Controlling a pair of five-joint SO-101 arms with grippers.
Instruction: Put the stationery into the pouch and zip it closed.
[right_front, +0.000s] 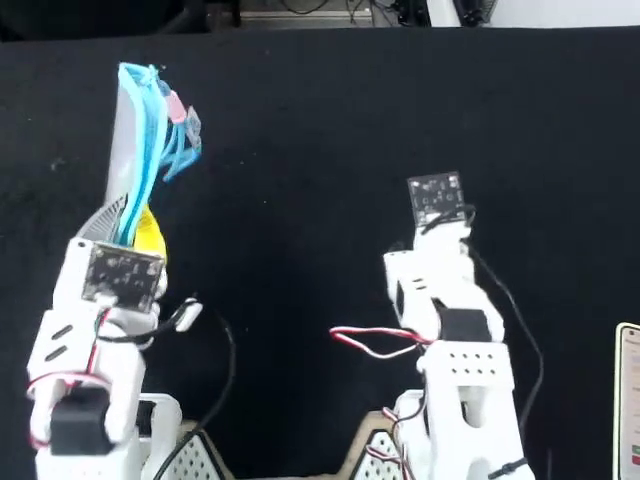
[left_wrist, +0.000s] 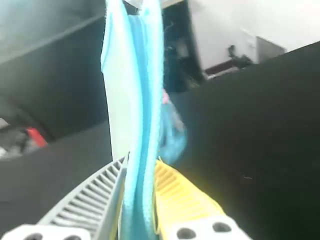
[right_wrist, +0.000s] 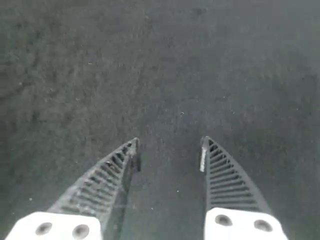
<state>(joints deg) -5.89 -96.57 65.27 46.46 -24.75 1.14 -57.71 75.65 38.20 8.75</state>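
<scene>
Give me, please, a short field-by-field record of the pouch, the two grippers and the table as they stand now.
pouch: light blue, clamped at one end, the rest sticking out past the fingers
left gripper: shut on the pouch
right gripper: open, holding nothing, over bare table
table: black surface
zip state: cannot tell

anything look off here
The pouch is not lying on the table: it stands upright, pinched edge-on in the left gripper, blue cord and pink tag dangling beside it. The right gripper hangs open.
</scene>
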